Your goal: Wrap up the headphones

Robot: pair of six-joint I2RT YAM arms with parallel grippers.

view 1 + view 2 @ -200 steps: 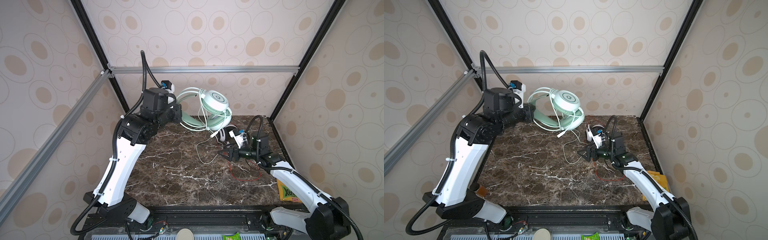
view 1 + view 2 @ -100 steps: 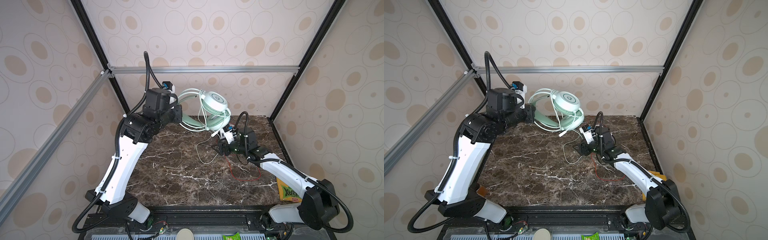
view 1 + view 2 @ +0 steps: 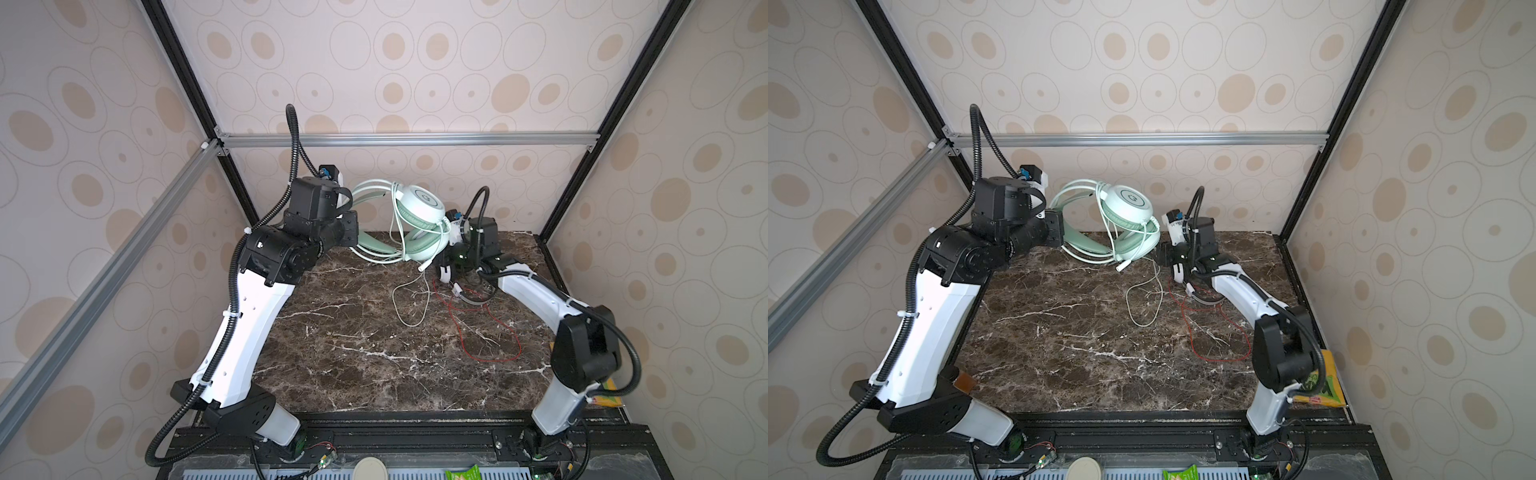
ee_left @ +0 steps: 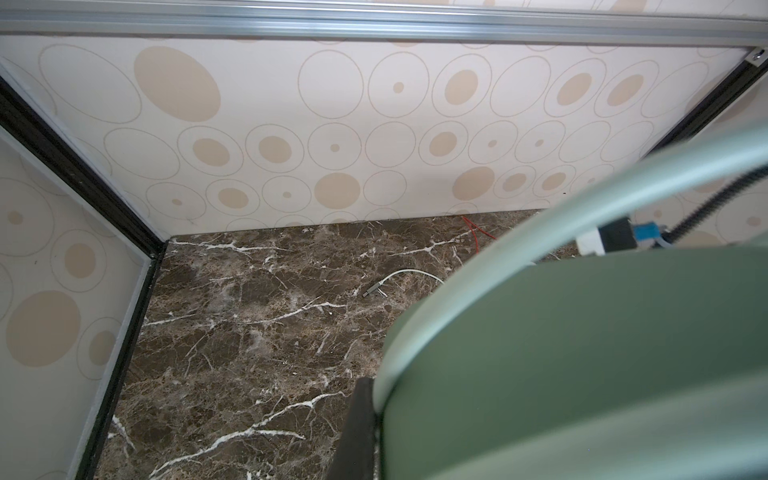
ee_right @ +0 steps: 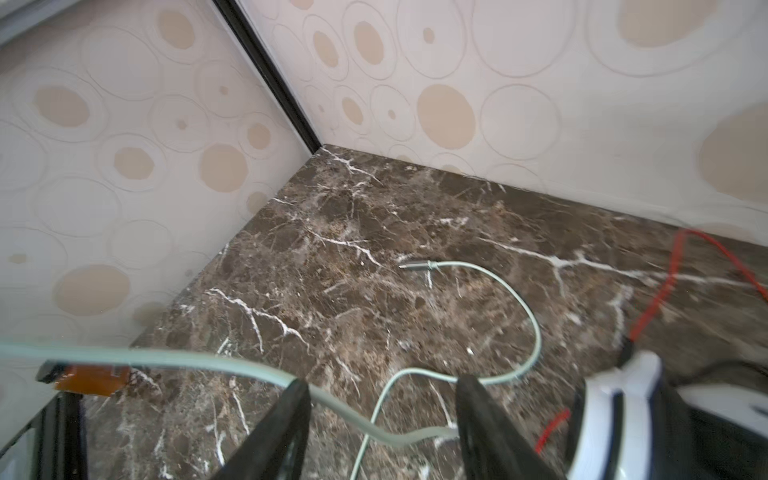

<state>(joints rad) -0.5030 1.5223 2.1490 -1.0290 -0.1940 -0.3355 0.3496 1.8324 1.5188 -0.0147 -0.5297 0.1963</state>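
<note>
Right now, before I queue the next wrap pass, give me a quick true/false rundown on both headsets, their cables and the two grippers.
1. The left gripper grips the mint-green headset by its headband. True.
2. The right gripper is clamped shut on the red cable. False: its jaws stand apart, and the pale green cable runs between them.
3. The plug of the pale green cable lies on the table. True.
4. The red cable is wound around the white-and-black headset. False: it lies in loose loops on the table.
</note>
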